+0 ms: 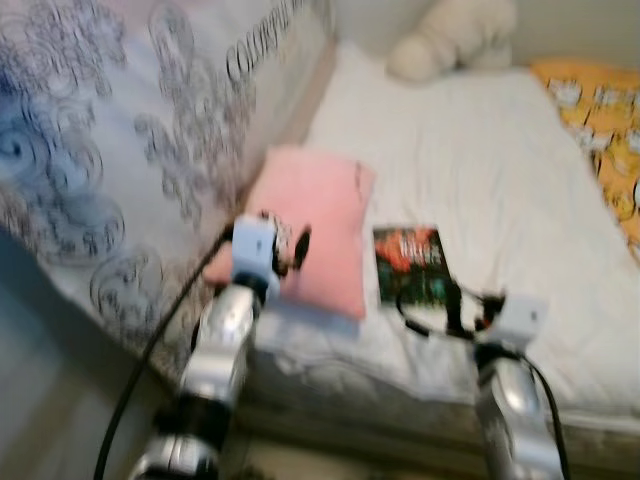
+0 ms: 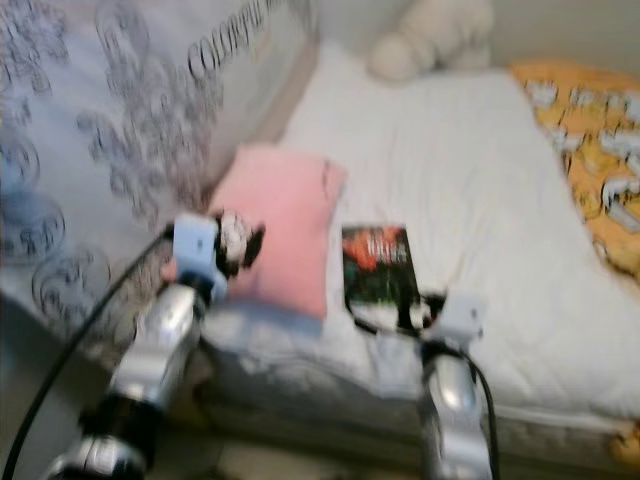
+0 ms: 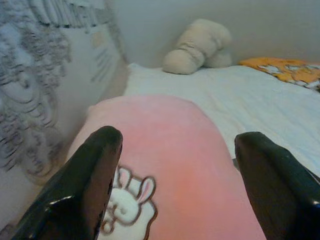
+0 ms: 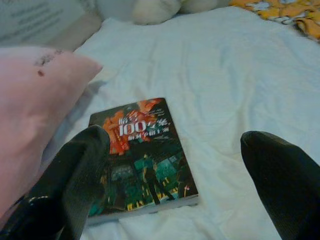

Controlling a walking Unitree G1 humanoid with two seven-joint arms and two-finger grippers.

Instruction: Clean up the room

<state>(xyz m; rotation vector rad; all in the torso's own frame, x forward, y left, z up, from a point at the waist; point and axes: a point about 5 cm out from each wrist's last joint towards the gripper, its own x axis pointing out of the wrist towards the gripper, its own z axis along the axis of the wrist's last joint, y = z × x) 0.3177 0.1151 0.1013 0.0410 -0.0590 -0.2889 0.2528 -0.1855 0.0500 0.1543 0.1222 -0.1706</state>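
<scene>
One book (image 4: 142, 160) lay flat on the white sheet (image 1: 480, 170) of the bed, near its front edge, cover up, dark with red and teal print and a white "100" in its title. Just beside it, on the robot's left, lay one pink pillow (image 1: 310, 225), which bore a small white rabbit design (image 3: 127, 207) near its closer end. The two sat side by side; whether they touched could not be told.

The right gripper (image 4: 175, 200) hovered just short of the book, its two black fingers (image 4: 75, 185) spread wide, with the book between and beyond them. The left gripper (image 3: 177, 195) was at the near end of the pink pillow, its fingers (image 3: 87, 185) likewise parted wide and holding nothing.

Further back, one cream plush toy (image 1: 450, 38) rested at the far end of the bed against the wall. One orange patterned blanket (image 1: 600, 130) covered the bed's right side. On the left, a pale headboard with grey swirls (image 1: 130, 150) stood upright along the bed's edge. The head views were blurred.
</scene>
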